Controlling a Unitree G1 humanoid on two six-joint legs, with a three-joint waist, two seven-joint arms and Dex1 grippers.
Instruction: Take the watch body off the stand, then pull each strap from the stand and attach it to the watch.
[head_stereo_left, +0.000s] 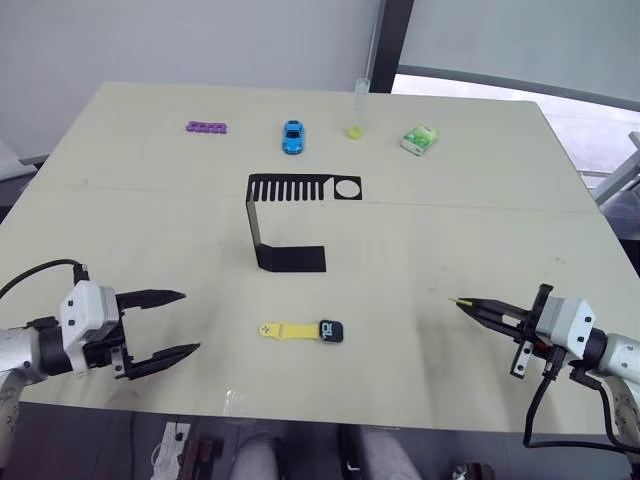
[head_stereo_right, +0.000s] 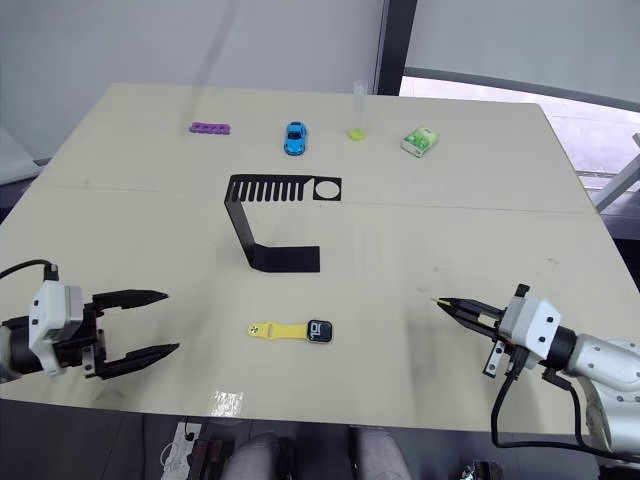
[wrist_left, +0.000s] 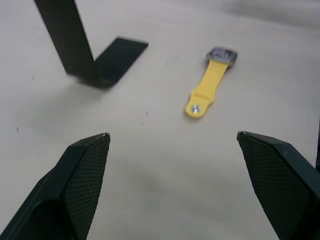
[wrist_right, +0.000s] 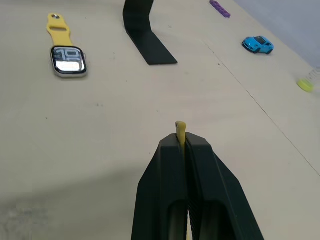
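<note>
On the table (head_stereo_left: 450, 230), watch body (head_stereo_left: 332, 331) wears one yellow strap (head_stereo_left: 283, 329); right pincer (head_stereo_left: 462, 302) clenches another, left pincer (head_stereo_left: 190, 322) released.

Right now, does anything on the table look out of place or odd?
Nothing is spilled or damaged. The watch lies flat with only one strap attached; the other strap is pinched in the shut right gripper, its tip poking out. The stand sits upright.
</note>
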